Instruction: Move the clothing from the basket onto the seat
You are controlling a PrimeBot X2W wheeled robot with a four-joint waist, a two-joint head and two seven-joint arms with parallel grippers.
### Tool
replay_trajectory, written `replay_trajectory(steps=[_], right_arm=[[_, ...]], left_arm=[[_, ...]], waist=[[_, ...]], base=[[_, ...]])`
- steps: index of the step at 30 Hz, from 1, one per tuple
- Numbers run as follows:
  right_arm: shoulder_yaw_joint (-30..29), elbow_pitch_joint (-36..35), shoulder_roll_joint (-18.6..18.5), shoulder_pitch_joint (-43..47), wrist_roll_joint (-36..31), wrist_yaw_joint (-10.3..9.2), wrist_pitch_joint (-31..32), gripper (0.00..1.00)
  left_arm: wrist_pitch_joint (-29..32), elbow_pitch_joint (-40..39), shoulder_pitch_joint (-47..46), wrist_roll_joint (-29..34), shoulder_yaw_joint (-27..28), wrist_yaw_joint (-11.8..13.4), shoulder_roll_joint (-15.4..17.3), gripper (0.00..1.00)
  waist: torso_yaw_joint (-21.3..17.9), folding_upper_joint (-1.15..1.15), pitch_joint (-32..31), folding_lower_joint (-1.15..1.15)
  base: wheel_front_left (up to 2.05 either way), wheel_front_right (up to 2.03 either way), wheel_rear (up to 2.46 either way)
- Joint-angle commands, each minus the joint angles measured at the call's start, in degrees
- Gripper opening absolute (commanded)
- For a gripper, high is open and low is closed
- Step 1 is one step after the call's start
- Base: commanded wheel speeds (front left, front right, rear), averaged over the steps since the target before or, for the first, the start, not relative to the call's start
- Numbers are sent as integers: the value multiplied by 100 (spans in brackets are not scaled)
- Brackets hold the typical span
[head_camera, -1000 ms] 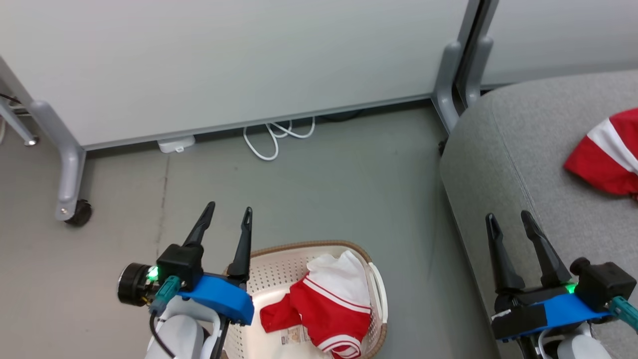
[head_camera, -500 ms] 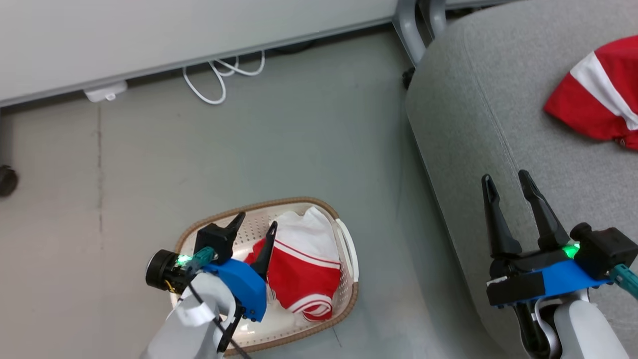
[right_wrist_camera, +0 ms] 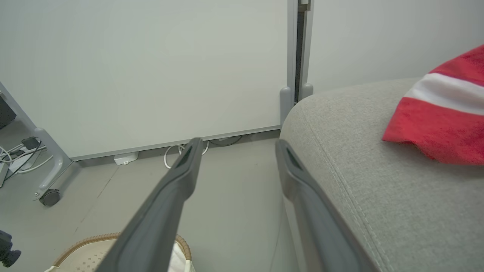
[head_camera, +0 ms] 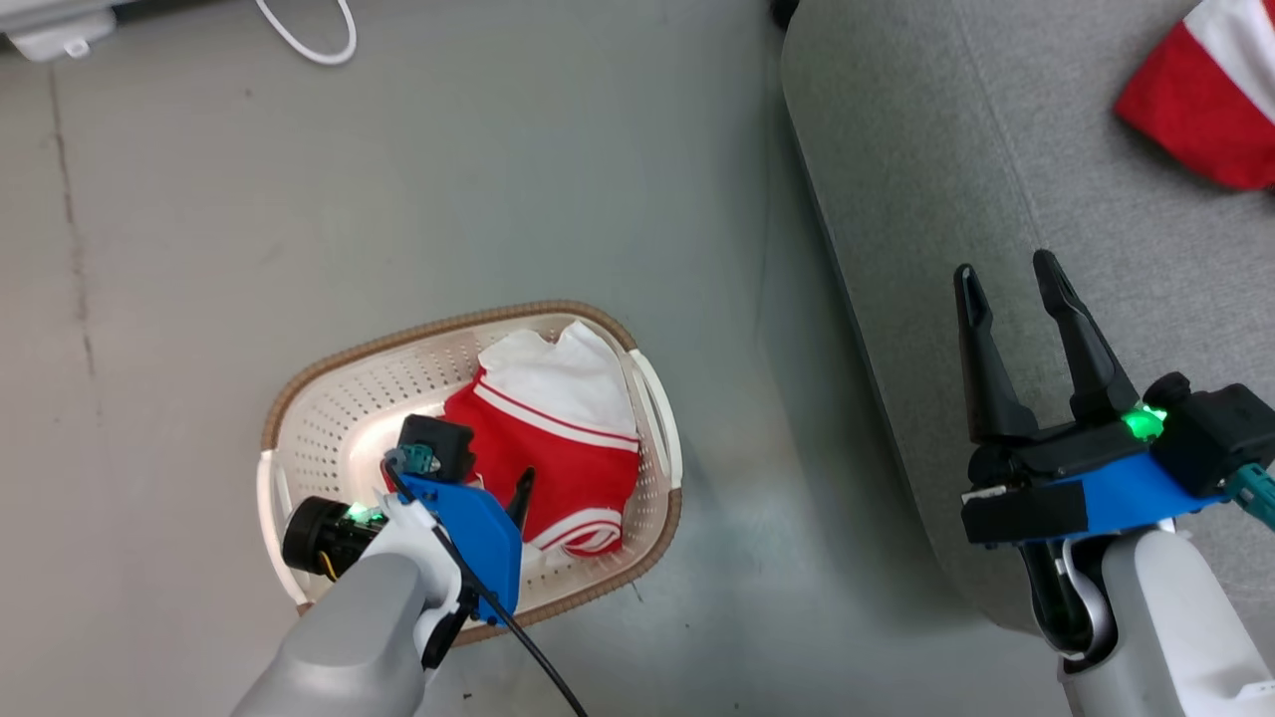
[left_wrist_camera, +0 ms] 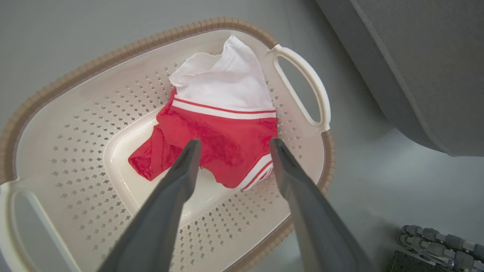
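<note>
no lettering legible on the clothing (left_wrist_camera: 227, 136), no labels or numbers on the basket (left_wrist_camera: 75, 151)

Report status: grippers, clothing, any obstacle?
Left gripper open over garment in basket, no grip yet. Right gripper open, empty, at seat edge. Second garment on seat. No obstacle seen.

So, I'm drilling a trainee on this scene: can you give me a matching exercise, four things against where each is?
1 left gripper
2 right gripper
3 garment with thin stripes
4 garment with a broad white band

a on the seat
b open above the basket
c in the basket
d open by the seat's edge

Pairs: 1-b, 2-d, 3-c, 4-a
</note>
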Motion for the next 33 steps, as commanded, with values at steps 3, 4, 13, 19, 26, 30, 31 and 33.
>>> replay_trajectory(steps=[3, 4, 13, 19, 26, 30, 31, 33], right_arm=[[84, -40, -40, -234, -36, 2, -20, 100], [109, -61, -39, -296, -43, 2, -20, 100], [90, -178, -6, -540, -44, 2, -20, 100], [63, -256, 28, -657, -47, 3, -20, 100], [18, -328, 57, -782, -49, 2, -20, 100], [26, -358, 75, -846, -47, 2, -20, 100], [28, -368, 79, -854, -49, 3, -20, 100], [34, -366, 93, -896, -45, 2, -20, 100]], left_arm=[[333, 135, -233, -315, -141, -4, 66, 100], [426, 171, -278, -406, -167, -4, 84, 100], [1179, 239, -502, -1147, -353, -5, 143, 100], [1362, 285, -765, -1489, -458, -5, 246, 100], [1455, 482, -1110, -1680, -578, -5, 233, 100], [1514, 453, -1223, -1873, -587, -5, 200, 100], [1523, 425, -1248, -1925, -594, -5, 195, 100], [1505, 394, -1307, -1975, -648, -5, 218, 100]], waist=[[-97, 0, 440, -1], [-124, 0, 525, -1], [-248, 0, 1043, -1], [-273, 0, 1452, -1], [-263, 0, 1869, -1], [-262, 0, 2054, -1], [-265, 0, 2095, -1], [-273, 0, 2168, -1]], base=[[0, 0, 0], [0, 0, 0], [0, 0, 0], [0, 0, 0], [0, 0, 0], [0, 0, 0], [0, 0, 0], [0, 0, 0]])
